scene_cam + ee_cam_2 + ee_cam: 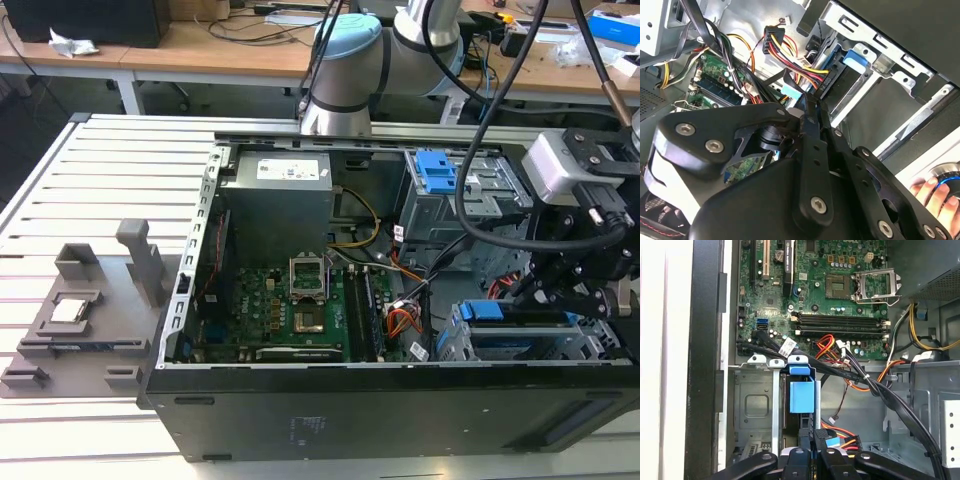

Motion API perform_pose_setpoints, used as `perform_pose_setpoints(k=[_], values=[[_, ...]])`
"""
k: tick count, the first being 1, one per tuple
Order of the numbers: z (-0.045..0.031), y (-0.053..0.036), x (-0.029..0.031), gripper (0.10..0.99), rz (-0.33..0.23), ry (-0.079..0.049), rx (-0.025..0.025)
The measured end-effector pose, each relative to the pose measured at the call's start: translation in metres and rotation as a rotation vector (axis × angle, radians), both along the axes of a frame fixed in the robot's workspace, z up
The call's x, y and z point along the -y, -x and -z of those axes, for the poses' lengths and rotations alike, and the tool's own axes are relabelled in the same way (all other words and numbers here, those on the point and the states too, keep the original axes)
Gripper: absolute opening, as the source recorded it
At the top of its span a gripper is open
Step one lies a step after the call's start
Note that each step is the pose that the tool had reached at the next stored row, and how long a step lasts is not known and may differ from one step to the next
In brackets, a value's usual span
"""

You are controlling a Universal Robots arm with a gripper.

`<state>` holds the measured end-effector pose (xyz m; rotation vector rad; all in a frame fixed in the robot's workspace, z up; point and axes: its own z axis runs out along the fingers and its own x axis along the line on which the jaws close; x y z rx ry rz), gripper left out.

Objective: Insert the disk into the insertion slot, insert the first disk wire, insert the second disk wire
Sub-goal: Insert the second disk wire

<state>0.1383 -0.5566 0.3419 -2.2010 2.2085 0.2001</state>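
Observation:
The disk (520,338), in its blue frame (801,395), lies inside the insertion slot (590,347), a silver cage at the near corner of the open computer case on the exterior view's right. My gripper (572,290) hangs just above the disk's inner end. In both wrist views its fingers (809,125) stand pressed together, with the light-blue plug (791,93) of a disk wire at their tips. A black plug (832,75) on red, yellow and black wires sits against the disk's end, right beside the fingertips.
The motherboard (300,310) covers the left part of the case floor, with the power supply (275,195) behind it. A taller cage with a blue latch (437,172) stands at the back. Loose cable bundles (875,385) cross beside the slot. A grey fixture (80,320) lies on the table. A hand (927,192) rests outside the case.

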Motion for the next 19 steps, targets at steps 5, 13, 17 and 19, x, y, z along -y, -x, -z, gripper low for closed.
perform_pose_setpoints(k=[5, 13, 17, 19], values=[[-0.0014, 0.0, 0.0, 0.149, 0.0, -0.001, 0.0001], [0.0012, 0.0001, 0.0001, 0.149, 0.0, -0.002, 0.0002], [0.0031, -0.0001, 0.0003, 0.149, 0.0, -0.002, 0.0001], [0.0059, -0.0002, 0.0012, 0.149, 0.0, -0.002, 0.0001]])
